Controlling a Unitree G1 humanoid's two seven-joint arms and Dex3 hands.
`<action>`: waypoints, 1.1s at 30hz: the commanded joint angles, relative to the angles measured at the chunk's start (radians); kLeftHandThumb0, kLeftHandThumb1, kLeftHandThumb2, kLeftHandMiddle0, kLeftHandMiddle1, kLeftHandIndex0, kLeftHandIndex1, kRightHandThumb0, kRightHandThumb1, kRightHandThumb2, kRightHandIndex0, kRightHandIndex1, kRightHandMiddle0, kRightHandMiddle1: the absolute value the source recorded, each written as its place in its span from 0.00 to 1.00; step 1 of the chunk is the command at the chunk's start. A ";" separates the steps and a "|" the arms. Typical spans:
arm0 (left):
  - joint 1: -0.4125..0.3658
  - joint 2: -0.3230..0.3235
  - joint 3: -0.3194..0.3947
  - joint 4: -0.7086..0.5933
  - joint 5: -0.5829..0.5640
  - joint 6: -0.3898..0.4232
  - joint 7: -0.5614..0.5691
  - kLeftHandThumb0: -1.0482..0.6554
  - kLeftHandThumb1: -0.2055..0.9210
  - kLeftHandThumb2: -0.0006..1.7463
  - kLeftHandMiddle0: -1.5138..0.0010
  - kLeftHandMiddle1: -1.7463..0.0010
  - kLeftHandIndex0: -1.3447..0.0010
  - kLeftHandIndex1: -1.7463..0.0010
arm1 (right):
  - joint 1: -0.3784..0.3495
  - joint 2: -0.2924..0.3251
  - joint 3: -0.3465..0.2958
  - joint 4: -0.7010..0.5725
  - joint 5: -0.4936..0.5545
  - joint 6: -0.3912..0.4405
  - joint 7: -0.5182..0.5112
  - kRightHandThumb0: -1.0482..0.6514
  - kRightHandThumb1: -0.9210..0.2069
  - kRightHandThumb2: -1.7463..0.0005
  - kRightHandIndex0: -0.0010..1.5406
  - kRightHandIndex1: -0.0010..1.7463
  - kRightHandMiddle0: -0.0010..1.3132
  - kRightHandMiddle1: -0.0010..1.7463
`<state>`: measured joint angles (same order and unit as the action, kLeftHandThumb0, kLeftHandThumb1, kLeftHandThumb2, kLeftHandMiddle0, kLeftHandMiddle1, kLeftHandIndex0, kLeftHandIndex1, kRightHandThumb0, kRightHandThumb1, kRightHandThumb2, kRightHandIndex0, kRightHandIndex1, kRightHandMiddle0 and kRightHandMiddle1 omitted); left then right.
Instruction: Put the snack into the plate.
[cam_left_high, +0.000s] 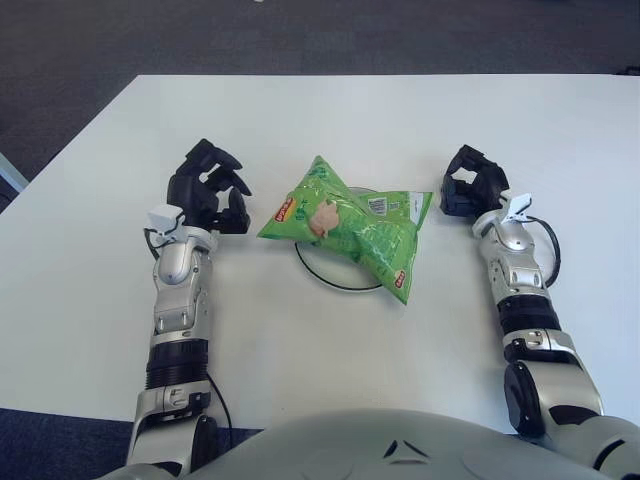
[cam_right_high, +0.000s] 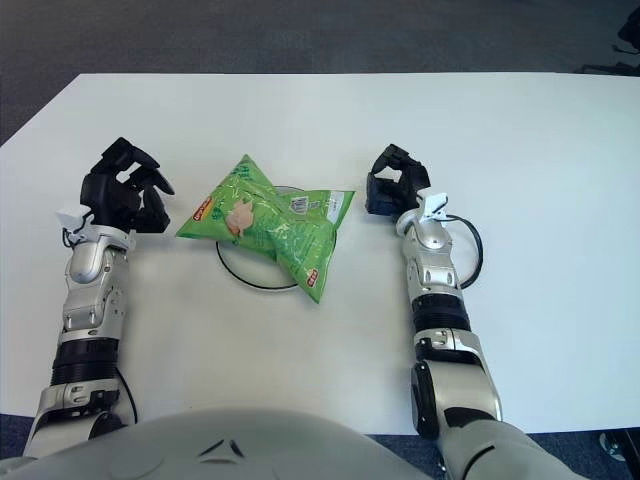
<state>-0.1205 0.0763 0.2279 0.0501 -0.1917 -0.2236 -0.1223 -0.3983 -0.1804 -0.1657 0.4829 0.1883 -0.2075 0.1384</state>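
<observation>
A green snack bag (cam_left_high: 345, 225) lies across a white plate with a dark rim (cam_left_high: 325, 278) in the middle of the white table, covering most of it. My left hand (cam_left_high: 210, 185) shows just left of the bag, a small gap away, with its fingers loosely curled and nothing in them. My right hand (cam_left_high: 468, 190) is to the right of the bag's corner, clear of it, its fingers relaxed and holding nothing.
A black cable (cam_left_high: 550, 245) loops on the table beside my right wrist. The white table (cam_left_high: 330, 110) stretches far behind the plate, and dark floor lies beyond its back and left edges.
</observation>
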 joint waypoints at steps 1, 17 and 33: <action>0.261 -0.102 0.000 0.112 0.000 0.043 0.055 0.61 0.10 1.00 0.38 0.00 0.45 0.07 | 0.093 0.077 -0.037 0.053 0.086 -0.015 0.053 0.29 0.69 0.13 0.85 1.00 0.57 1.00; 0.236 -0.083 -0.010 0.116 0.039 0.037 0.112 0.35 0.51 0.72 0.15 0.00 0.58 0.00 | 0.059 0.119 -0.152 0.061 0.338 0.072 0.255 0.33 0.56 0.22 0.78 1.00 0.48 1.00; 0.212 -0.064 -0.014 0.125 0.063 0.040 0.134 0.35 0.54 0.70 0.14 0.00 0.59 0.00 | 0.024 0.098 -0.184 0.111 0.360 0.119 0.342 0.34 0.52 0.26 0.75 1.00 0.45 1.00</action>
<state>-0.1138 0.0799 0.2208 0.0488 -0.1453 -0.1998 -0.0115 -0.4305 -0.1282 -0.3293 0.5267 0.5118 -0.1177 0.4610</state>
